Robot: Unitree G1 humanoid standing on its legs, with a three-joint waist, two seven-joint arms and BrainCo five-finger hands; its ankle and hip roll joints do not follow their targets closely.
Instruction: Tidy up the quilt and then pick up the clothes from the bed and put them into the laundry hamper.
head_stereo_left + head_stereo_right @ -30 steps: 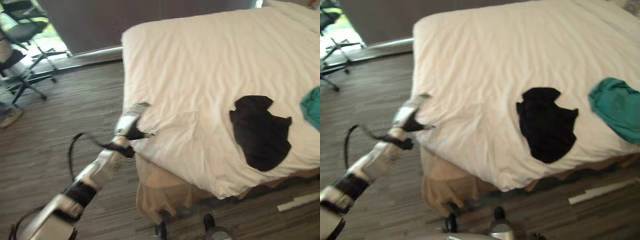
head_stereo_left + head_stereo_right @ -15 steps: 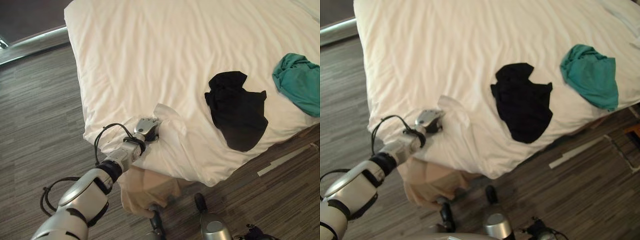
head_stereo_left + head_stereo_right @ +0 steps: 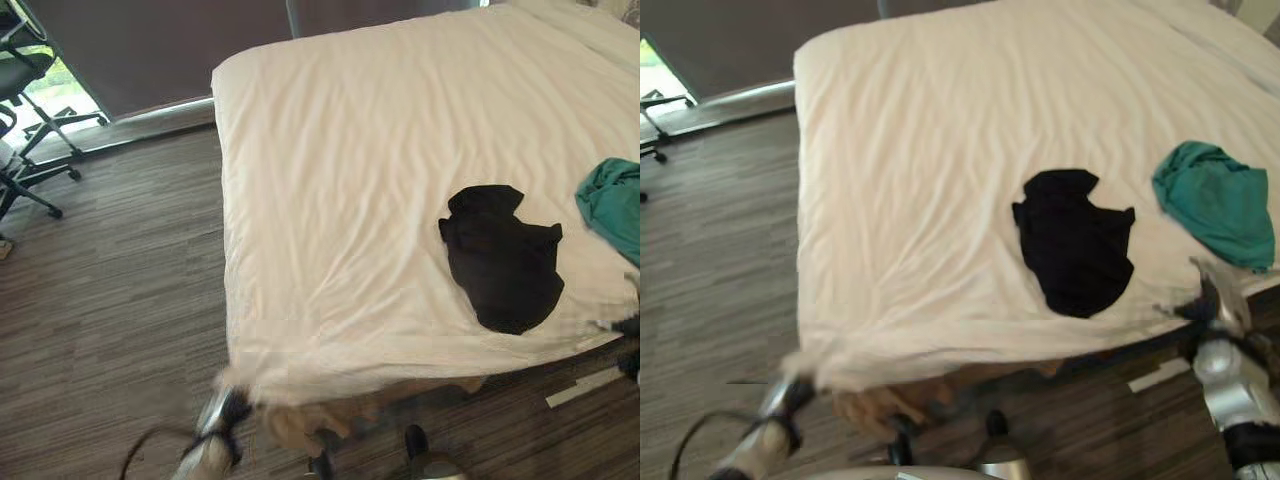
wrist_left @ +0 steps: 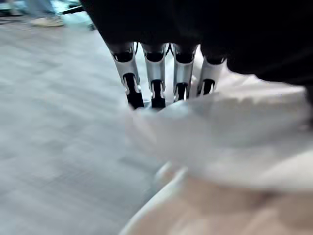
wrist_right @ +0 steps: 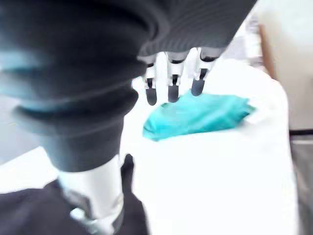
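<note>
Now the white quilt (image 3: 380,170) lies spread almost flat over the bed (image 3: 970,378), with shallow creases running across it and its near edge hanging over the bed's foot. On that quilt, toward the near right side, sits a crumpled black garment (image 3: 503,258); just to its right, apart from it, lies a bunched teal garment (image 3: 1217,203) close to the bed's right edge.

At the near left corner of the bed, the left hand (image 3: 786,396) is at the quilt's hem. Its wrist view shows its fingers (image 4: 155,80) reaching down in a row with the dark tips buried in a fold of white fabric (the thumb cannot be seen, so whether it has hold of the cloth I cannot tell).

The right hand (image 3: 1214,292) rises at the near right edge of the bed, just below the teal garment and right of the black one. Its own wrist view shows its fingers (image 5: 172,77) extended and fairly straight, tips hovering above the teal cloth, with nothing in their grasp.

Dark wood-plank floor (image 3: 110,290) surrounds the bed. An office chair (image 3: 30,110) on a wheeled base stands at the far left, well apart from the bed, near a bright window.
</note>
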